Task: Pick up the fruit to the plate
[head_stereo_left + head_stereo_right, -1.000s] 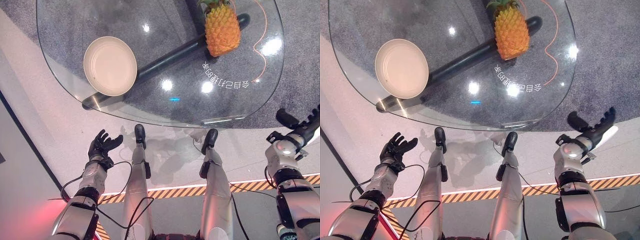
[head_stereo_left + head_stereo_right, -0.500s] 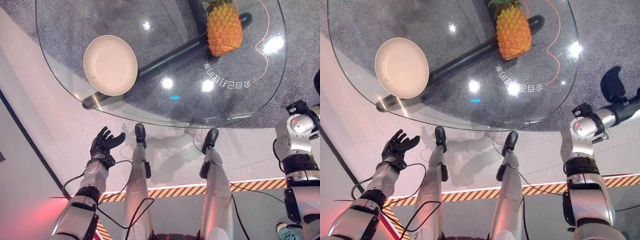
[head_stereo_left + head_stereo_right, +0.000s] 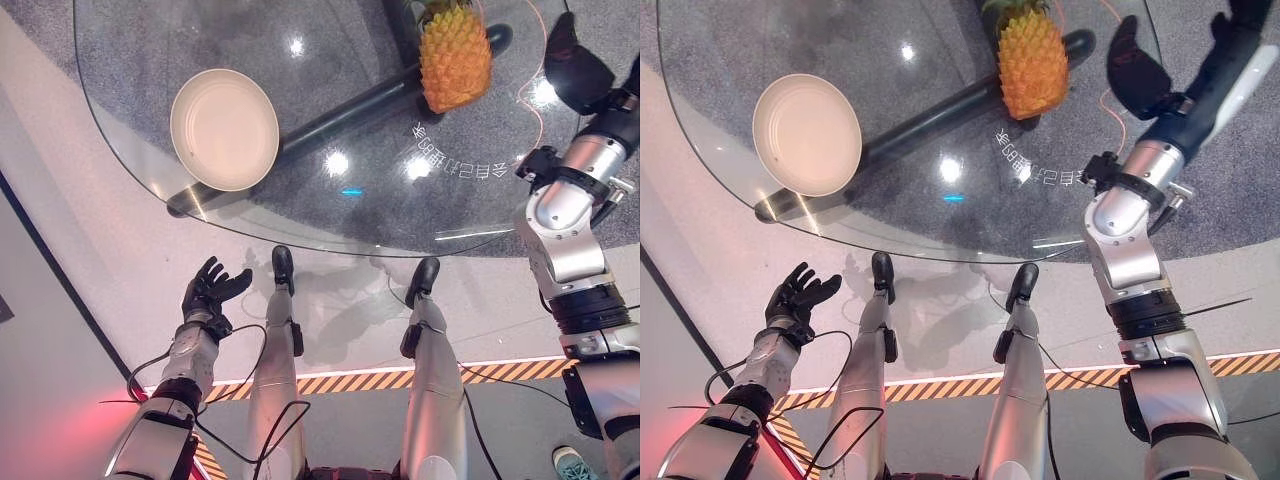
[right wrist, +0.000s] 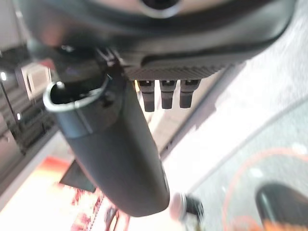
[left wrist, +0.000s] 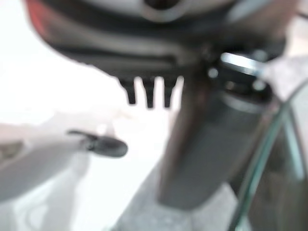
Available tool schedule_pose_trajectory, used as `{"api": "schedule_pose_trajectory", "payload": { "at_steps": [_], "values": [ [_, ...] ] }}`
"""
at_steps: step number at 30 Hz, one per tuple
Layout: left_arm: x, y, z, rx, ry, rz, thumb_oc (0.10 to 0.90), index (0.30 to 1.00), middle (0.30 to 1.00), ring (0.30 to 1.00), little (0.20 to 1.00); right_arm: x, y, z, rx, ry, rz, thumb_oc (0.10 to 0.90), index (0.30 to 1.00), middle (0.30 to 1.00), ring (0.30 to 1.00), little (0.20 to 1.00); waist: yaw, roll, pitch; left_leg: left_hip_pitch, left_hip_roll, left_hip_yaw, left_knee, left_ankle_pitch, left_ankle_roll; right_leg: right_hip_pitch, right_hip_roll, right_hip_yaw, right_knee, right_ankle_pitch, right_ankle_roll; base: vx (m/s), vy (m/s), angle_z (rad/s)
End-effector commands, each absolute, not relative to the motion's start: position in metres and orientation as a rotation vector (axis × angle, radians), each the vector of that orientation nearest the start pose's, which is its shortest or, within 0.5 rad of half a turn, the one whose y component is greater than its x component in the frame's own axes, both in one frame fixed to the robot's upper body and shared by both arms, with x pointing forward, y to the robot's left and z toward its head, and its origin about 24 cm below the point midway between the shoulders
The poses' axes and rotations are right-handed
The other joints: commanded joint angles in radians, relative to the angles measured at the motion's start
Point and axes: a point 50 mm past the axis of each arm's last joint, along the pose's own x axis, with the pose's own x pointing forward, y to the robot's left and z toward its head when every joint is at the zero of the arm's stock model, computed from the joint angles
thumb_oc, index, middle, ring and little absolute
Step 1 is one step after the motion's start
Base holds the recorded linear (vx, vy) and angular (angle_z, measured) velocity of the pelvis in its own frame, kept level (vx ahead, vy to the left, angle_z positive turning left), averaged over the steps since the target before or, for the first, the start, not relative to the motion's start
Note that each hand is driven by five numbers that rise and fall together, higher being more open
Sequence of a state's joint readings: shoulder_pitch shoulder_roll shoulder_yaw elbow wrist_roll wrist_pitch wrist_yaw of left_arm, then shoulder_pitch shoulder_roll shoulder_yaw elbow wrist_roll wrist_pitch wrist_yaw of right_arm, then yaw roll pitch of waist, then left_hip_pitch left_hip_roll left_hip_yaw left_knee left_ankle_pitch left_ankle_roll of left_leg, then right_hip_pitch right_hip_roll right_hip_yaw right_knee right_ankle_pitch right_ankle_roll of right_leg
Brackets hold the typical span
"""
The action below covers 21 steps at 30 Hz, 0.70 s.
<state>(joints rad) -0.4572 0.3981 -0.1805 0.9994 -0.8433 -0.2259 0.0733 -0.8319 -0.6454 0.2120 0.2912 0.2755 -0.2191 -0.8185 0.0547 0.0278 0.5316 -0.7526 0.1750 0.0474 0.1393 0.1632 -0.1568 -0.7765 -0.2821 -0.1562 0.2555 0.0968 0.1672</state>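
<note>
Pineapple (image 3: pixel 455 62) stands on glass table (image 3: pixel 130 130), apart from plate (image 3: pixel 224 129); right robot hand (image 3: pixel 1215 60) spread beside it; left robot hand (image 3: pixel 210 290) spread low.

Your right robot hand (image 3: pixel 1200 70) has risen from low beside the counter's (image 3: pixel 130 150) near right edge to a spot above its right side. A second ago it hung off the counter, well away from the pineapple (image 3: pixel 455 60); now it sits just right of the fruit, apart from it, fingers straight and holding nothing. The forearm has swung up with it over the glass edge.
</note>
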Motion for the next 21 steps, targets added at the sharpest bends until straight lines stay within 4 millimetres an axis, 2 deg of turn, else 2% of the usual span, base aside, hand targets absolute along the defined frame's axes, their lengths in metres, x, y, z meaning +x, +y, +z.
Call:
{"api": "schedule_pose_trajectory", "payload": {
  "at_steps": [1,11,21],
  "values": [
    [0.278,0.268,-0.035,-0.253,0.324,0.415,0.800,0.900,0.900,0.900,0.900,0.323,-0.205,0.318,-0.139,-1.015,-0.517,0.800,0.900,0.900,0.900,0.900,0.001,0.015,-0.012,0.010,-0.015,-0.029,0.069,-0.059,0.040,0.007,-0.037,-0.043,0.002,0.017,0.020,0.00,0.000,0.00],
    [0.276,0.249,-0.043,-0.270,0.340,0.385,0.800,0.900,0.900,0.900,0.900,0.328,-0.166,0.313,-0.162,-0.960,-0.365,0.800,0.900,0.900,0.900,0.900,0.011,0.040,-0.012,0.022,-0.019,-0.015,0.053,-0.043,0.041,0.007,-0.042,-0.040,0.002,0.019,0.015,0.00,0.032,0.01],
    [0.275,0.239,-0.047,-0.280,0.355,0.376,0.800,0.900,0.900,0.900,0.900,0.330,-0.148,0.303,-0.158,-0.908,-0.313,0.800,0.900,0.900,0.900,0.900,0.014,0.050,-0.012,0.038,-0.016,-0.002,0.033,-0.029,0.038,0.015,-0.042,-0.038,-0.002,0.022,0.015,0.00,0.007,-0.01]
  ]
}}
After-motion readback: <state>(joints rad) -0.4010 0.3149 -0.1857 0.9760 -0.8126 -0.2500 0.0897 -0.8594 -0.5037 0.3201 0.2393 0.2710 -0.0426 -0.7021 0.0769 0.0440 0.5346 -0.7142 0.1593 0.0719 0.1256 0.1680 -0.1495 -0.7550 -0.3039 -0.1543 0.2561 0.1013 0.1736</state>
